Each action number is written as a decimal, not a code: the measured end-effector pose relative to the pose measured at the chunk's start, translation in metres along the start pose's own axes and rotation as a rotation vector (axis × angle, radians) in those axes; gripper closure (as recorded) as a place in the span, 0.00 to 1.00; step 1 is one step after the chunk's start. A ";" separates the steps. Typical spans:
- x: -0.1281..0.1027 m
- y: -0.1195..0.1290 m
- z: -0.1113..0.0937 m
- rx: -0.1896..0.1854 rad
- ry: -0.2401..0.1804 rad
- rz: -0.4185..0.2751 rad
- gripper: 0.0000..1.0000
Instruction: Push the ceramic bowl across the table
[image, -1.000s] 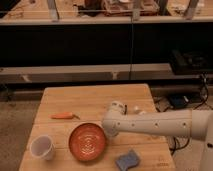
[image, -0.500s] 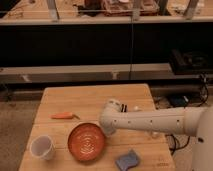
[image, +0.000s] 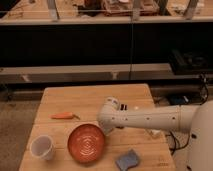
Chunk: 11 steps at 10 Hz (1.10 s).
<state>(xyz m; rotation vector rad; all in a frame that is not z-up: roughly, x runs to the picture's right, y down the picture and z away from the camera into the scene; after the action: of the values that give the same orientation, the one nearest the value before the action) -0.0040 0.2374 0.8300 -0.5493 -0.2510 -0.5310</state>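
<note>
Looking down on the table (image: 95, 97) now, and spotting the ceramic bowl (image: 86, 143) sitting upright near the front edge, a touch left of centre, showing pale rings inside. Following the white arm (image: 145, 119) stretching in from the right, lying low over the planks and bending down at the wrist. Finding the gripper (image: 106, 131) at the end of that arm, tucked right against the bowl's upper right rim and seeming to be touching it. Not managing to tell whether open or closed, with the wrist housing hiding it.

Noting a white cup (image: 42, 147) standing upright left of the bowl, just beside it, not touching. Picking out a slim orange item (image: 63, 116) lying flat on the planks behind the cup and bowl, left of the gripper and apart from all three. Catching a blue sponge (image: 127, 160) lying toward the front right corner, near the bowl's right side.

Glimpsing a long bench with a dark front (image: 100, 45) running across behind the table, and dark cables (image: 202, 90) trailing at the right.
</note>
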 end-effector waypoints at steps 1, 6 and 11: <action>0.001 0.000 0.000 0.001 0.001 0.000 0.55; 0.002 0.000 -0.001 0.002 0.004 -0.002 0.44; 0.004 0.001 -0.003 0.003 0.006 -0.002 0.94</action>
<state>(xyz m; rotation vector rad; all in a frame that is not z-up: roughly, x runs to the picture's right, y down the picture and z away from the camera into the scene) -0.0001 0.2347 0.8281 -0.5448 -0.2463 -0.5338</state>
